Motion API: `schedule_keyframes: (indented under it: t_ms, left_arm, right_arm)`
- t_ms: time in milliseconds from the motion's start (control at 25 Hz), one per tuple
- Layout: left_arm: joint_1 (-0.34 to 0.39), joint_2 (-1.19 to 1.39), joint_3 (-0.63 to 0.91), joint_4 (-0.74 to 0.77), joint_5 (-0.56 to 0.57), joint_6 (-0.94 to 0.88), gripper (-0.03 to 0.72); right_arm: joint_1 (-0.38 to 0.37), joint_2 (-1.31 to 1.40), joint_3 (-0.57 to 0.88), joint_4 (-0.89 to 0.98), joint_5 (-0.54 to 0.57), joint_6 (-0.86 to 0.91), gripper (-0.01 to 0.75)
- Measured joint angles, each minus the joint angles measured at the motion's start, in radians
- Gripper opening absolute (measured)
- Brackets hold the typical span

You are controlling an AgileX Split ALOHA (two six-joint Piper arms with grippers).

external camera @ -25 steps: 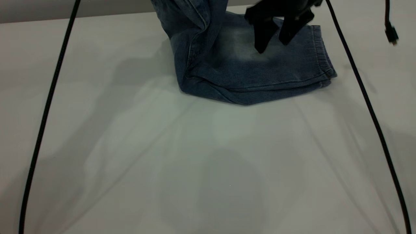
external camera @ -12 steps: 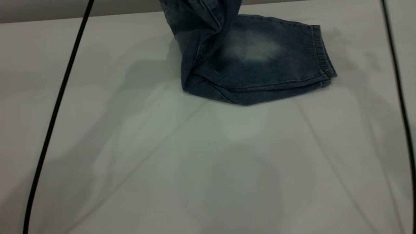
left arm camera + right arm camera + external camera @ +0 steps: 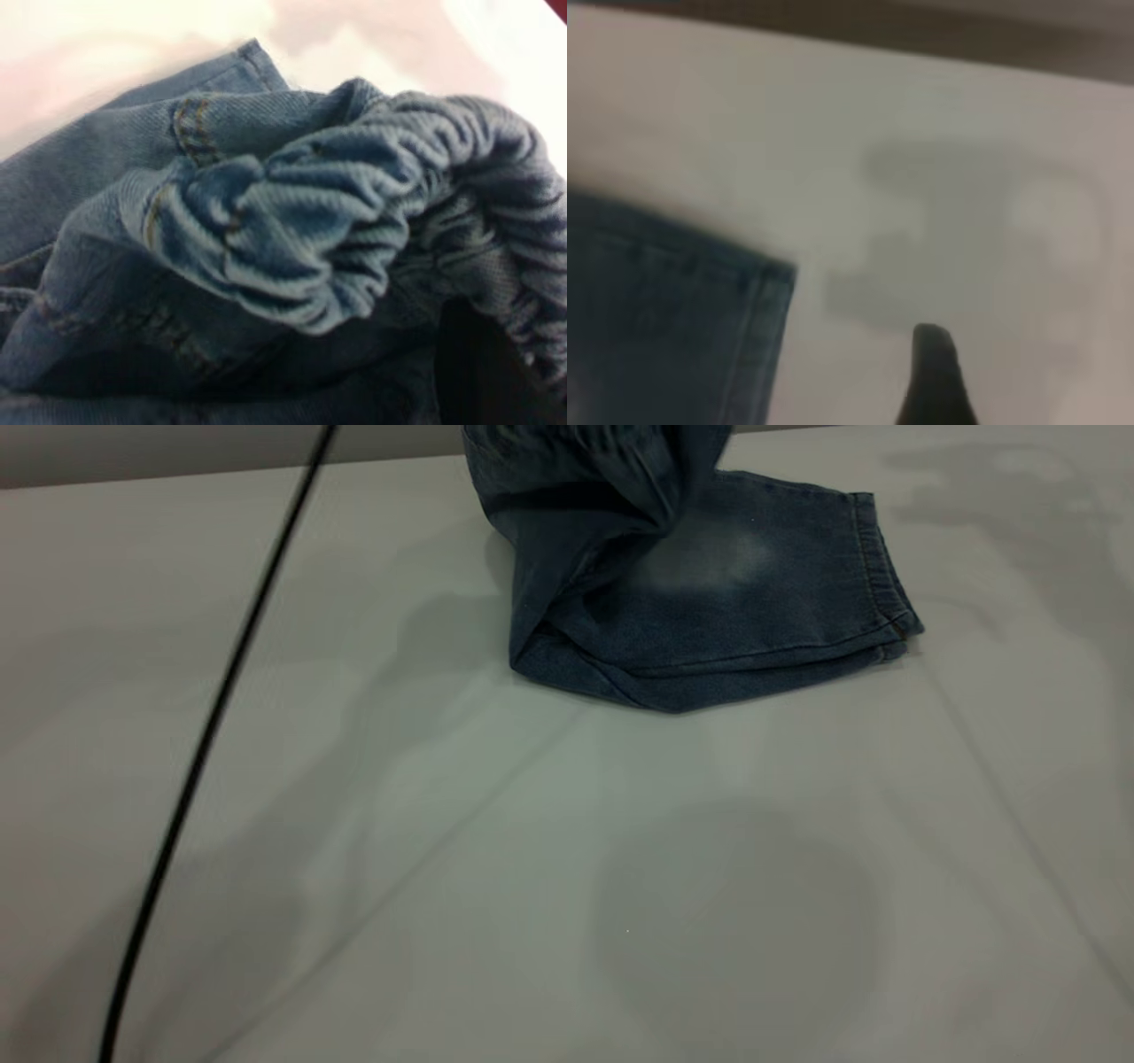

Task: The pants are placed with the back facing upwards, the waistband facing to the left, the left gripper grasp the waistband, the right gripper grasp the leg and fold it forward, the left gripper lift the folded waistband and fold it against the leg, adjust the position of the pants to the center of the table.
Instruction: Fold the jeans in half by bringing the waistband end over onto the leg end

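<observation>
One pair of pants (image 3: 709,615) lies at 12 o'clock on the bench (image 3: 567,850), with the leg (image 3: 753,593) flat toward 3 o'clock. The waistband (image 3: 354,230) is lifted above it, filling the left wrist view. The left claw is gripping the waistband. Of the right claw, only one fingertip (image 3: 935,381) shows beside the hem, holding nothing; how far open, I cannot tell.
</observation>
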Motion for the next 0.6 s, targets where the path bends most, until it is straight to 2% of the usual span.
schedule_keyframes:
  t_ms: [400, 480, 600]
  left_arm:
    - [-0.095, 0.085, 0.001, 0.006, -0.195, 0.043, 0.088]
    - [-0.106, 0.089, 0.001, 0.007, -0.233, 0.066, 0.117]
    - [-0.114, 0.096, 0.001, -0.001, -0.284, 0.103, 0.209]
  right_arm:
    - [0.002, 0.000, -0.003, 0.039, -0.002, -0.029, 0.426]
    - [0.002, 0.000, -0.003, 0.043, -0.002, -0.031, 0.426]
    - [0.002, 0.000, -0.003, 0.043, -0.002, -0.034, 0.426]
